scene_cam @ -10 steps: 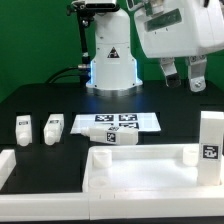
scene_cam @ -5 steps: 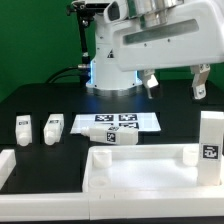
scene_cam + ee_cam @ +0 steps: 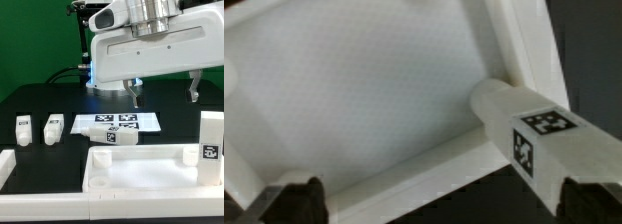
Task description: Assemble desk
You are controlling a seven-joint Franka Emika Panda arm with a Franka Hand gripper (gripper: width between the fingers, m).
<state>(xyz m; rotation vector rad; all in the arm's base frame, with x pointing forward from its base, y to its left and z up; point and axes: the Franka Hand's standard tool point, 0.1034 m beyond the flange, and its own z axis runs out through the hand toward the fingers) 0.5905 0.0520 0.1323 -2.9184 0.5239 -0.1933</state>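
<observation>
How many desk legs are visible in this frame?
4. Two small legs lie at the exterior view's left; a third leg lies by the tabletop's far edge; a fourth leg stands at the exterior view's right. The arm may hide others.

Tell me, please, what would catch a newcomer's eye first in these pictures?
The big white arm fills the top of the exterior view, its gripper open and empty above the table. Below, at the front, lies the wide white tabletop, with a tagged leg at its far rim. Two more legs lie on the exterior view's left.
</observation>
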